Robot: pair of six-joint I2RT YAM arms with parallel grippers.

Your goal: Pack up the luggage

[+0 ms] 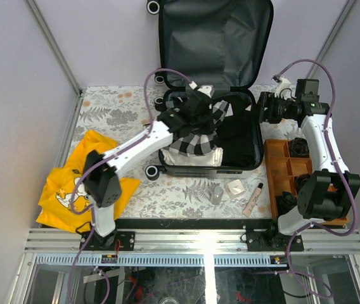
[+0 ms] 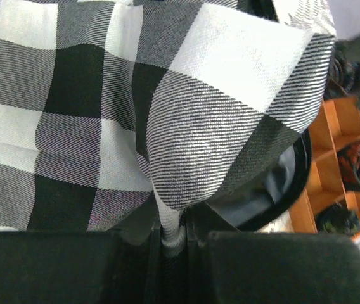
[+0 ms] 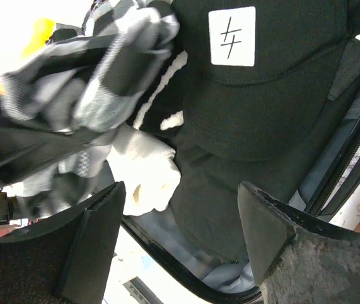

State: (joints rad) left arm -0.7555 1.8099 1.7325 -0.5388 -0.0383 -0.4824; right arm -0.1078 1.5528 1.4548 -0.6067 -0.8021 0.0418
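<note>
Checked cloth (image 1: 196, 140) clamped in left pincer (image 2: 172, 239), held over luggage (image 1: 246, 166) lying open on tabletop (image 1: 180, 190), likely for dropping in. Right pincer (image 3: 180, 202) spread apart beside its right rim, probably idle.

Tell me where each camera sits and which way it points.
Top external: above and behind, looking down; shows the left arm, right arm and the open black hard-shell suitcase.
Left wrist: on the left arm, looking along the left pincer, shut on a black-and-white checked cloth.
Right wrist: on the right arm, looking past its open right pincer into the suitcase at a black garment.
Shared: the checked cloth shows in all three, the orange compartment tray in top and left wrist.
</note>
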